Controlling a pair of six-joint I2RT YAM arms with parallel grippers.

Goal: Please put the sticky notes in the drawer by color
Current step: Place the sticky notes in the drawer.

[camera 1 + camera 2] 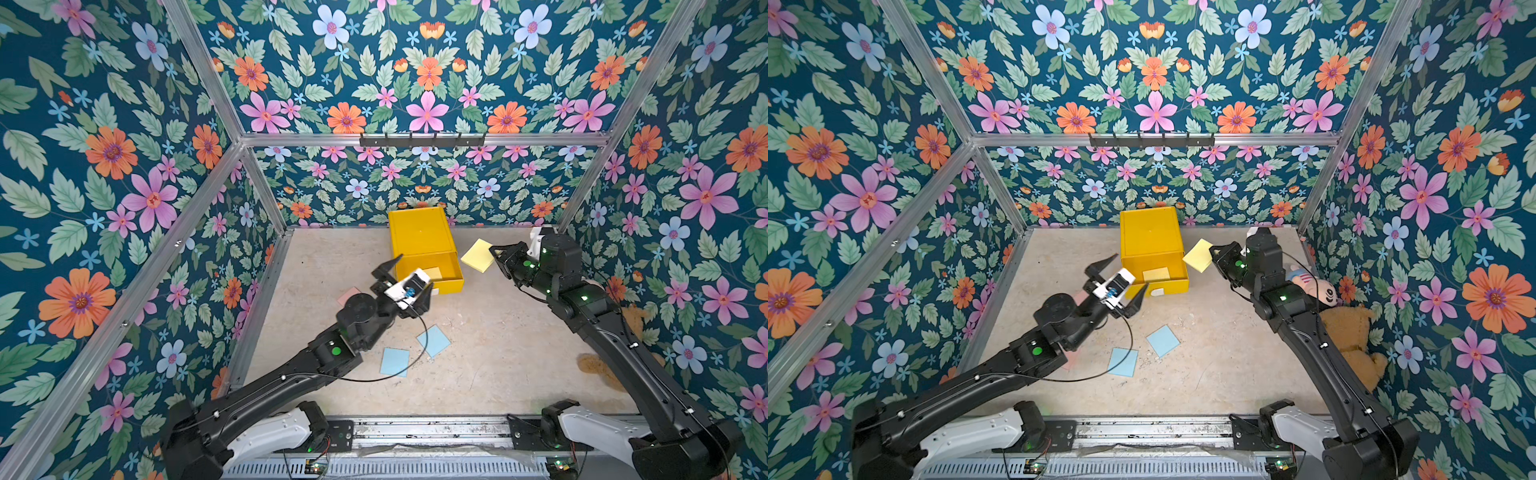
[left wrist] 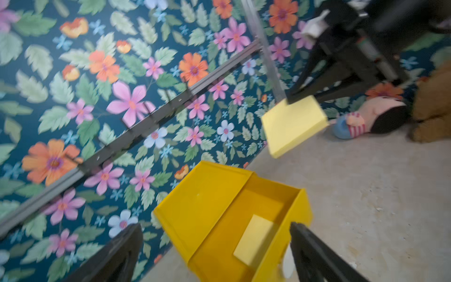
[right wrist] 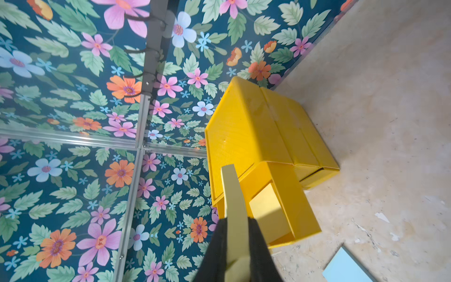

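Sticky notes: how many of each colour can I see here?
Yellow pads: 2, one in the open drawer, one in the right gripper.
Blue pads: 2, both on the table.
Pink pads: 2, both partly hidden by the left arm.
Total: 6.

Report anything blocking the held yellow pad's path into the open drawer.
Nothing visible lies between the yellow sticky pad, pinched in the right gripper, and the open top drawer beside it. The open left gripper hovers at the drawer's opposite front corner, off that path.
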